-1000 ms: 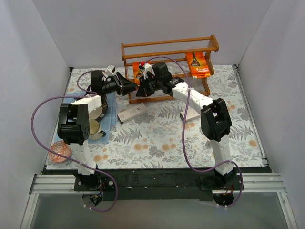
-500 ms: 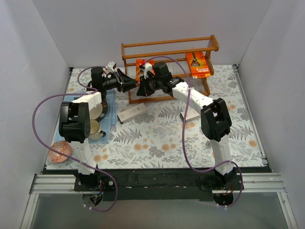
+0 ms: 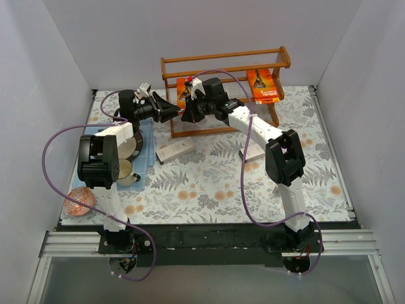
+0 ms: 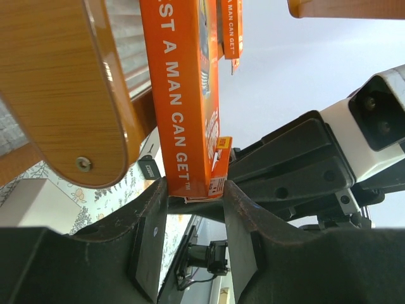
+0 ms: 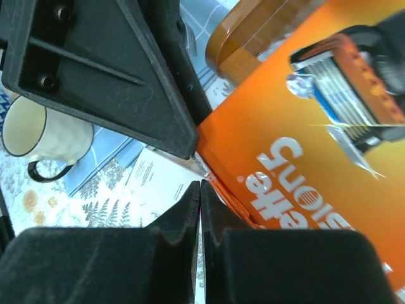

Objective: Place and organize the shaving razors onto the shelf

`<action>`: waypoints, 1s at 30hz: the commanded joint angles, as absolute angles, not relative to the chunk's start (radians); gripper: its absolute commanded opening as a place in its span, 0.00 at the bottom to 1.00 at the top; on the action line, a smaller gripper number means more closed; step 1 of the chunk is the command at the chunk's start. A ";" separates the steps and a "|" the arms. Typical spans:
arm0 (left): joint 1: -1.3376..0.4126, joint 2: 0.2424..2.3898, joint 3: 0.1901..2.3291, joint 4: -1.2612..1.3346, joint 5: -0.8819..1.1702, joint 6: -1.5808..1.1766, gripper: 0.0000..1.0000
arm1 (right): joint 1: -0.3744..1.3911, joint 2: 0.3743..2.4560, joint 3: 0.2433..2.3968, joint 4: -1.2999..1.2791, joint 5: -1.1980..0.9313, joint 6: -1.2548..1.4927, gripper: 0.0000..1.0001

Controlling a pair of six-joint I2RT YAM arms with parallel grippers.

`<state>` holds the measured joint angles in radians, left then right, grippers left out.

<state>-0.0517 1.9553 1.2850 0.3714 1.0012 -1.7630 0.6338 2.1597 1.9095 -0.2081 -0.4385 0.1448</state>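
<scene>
White walls [image 3: 221, 31] close in three sides of a bench [image 3: 209, 183] covered in a leaf-and-flower print. The wooden shelf [image 3: 240, 54] stands at the back. At its left end the left pincer [image 4: 196, 190] clasps the lower edge of an upright orange razor pack [image 4: 183, 95]. The right pincer [image 5: 200, 187] is clenched to a hairline gap at that pack's corner. A second orange pack [image 3: 264, 85] stands on the shelf's right. Two white boxes [image 3: 175, 151] [image 3: 254, 152] lie on the print, and a mug [image 3: 128, 171] sits by a blue mat [image 3: 150, 149].
</scene>
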 commanded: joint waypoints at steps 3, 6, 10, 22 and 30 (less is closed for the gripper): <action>-0.035 1.908 1.279 0.367 0.970 -1.761 0.17 | 0.623 2.194 1.996 -0.178 -0.393 0.110 0.08; -0.034 1.937 1.304 0.354 0.968 -1.764 0.21 | 0.623 2.204 2.003 -0.178 -0.390 0.110 0.08; -0.034 1.950 1.333 0.307 0.951 -1.752 0.34 | 0.621 2.210 2.005 -0.176 -0.387 0.109 0.08; -0.023 1.956 1.331 0.351 0.995 -1.749 0.15 | 0.623 2.227 2.023 -0.163 -0.408 0.140 0.08; -0.023 2.019 1.396 0.384 1.094 -1.786 0.15 | 0.624 2.165 1.971 -0.169 -0.411 0.140 0.08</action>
<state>-0.0280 2.0022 1.3365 0.3515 1.0206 -1.7813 0.6285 2.2280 1.9694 -0.2066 -0.4065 0.1345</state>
